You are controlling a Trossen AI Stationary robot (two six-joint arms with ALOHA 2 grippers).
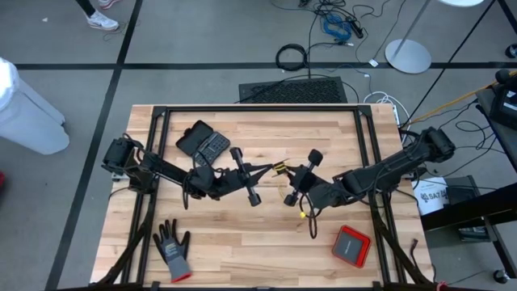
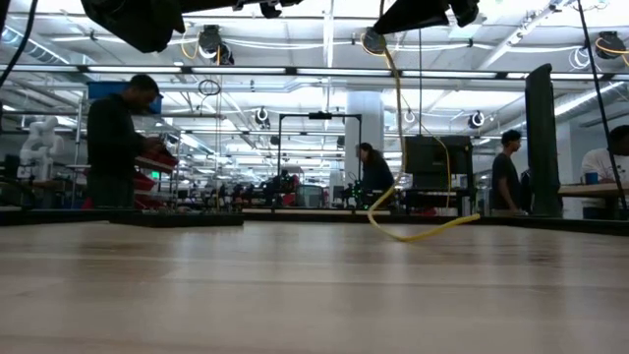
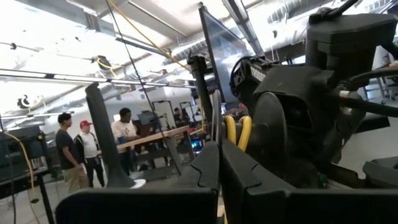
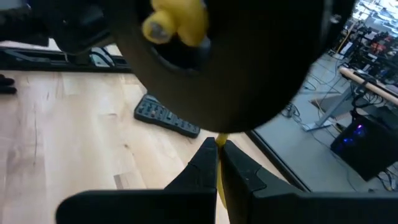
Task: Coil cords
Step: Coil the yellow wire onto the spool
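The thin yellow cord point(image 2: 421, 232) hangs from above in the low view, and its lower bend lies on the wooden table. In the high view its lower part point(image 1: 305, 213) trails toward the near edge. My left gripper point(image 1: 273, 168) is at the table's middle, shut, with a yellow and black bit of cord point(image 1: 280, 168) at its fingertips. My right gripper point(image 1: 292, 196) is just to the right of it, shut on the cord. Both are raised above the table. My left gripper is shut at the cord's upper part point(image 1: 280, 168), its fingers level and coming from the table's left. Its own fingers point(image 3: 214, 171) hide the place of contact; two yellow strands point(image 3: 237, 132) show just beyond them. My right gripper pinches the cord point(image 4: 219, 167) between its two fingertips, coming from the table's right. The cord runs lengthwise through the gap between the fingers. Below the hold it hangs slack, with its lower bend point(image 2: 423, 234) on the table.
A black remote-like device point(image 1: 203, 141) lies at the far left of the table. A grey glove point(image 1: 172, 249) lies at the near left and a red box point(image 1: 351, 245) at the near right. Black frame rails point(image 1: 258, 107) border the table. People stand in the room beyond.
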